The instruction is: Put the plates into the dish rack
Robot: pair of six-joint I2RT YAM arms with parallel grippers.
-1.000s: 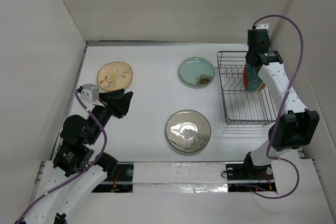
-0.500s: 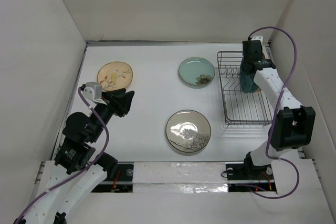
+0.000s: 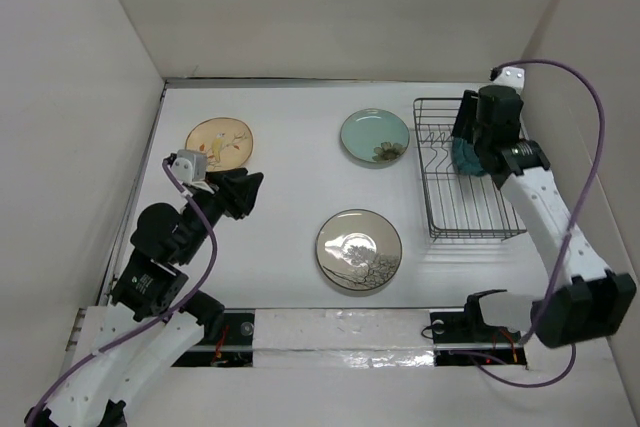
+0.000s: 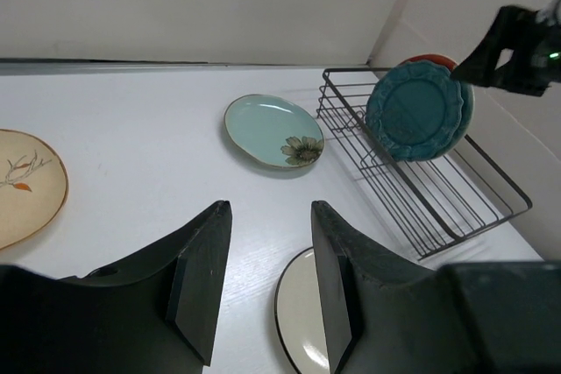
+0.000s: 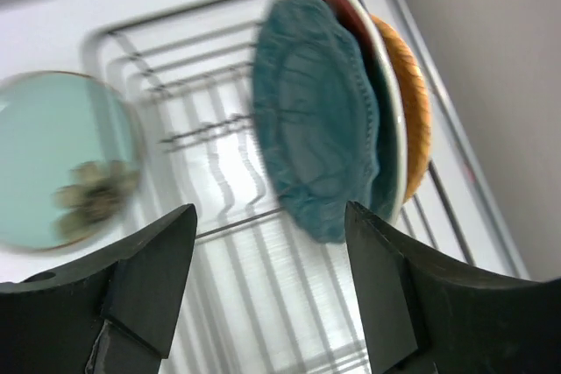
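1. Left of the dish rack (image 3: 475,209), the cream plate (image 3: 359,250), the tan plate (image 3: 218,144) and the green plate (image 3: 374,136) are seen flat on the table (image 3: 290,147), not loaded; the left end effector (image 4: 270,234) is held apart, empty.
2. At the rack's far end, the teal plate (image 5: 320,142) has just been released upright; the right end effector (image 5: 270,243) is now opened wide.

Fixed overhead view, left wrist high, facing far dish rack (image 4: 421,192), right wrist close above same rack
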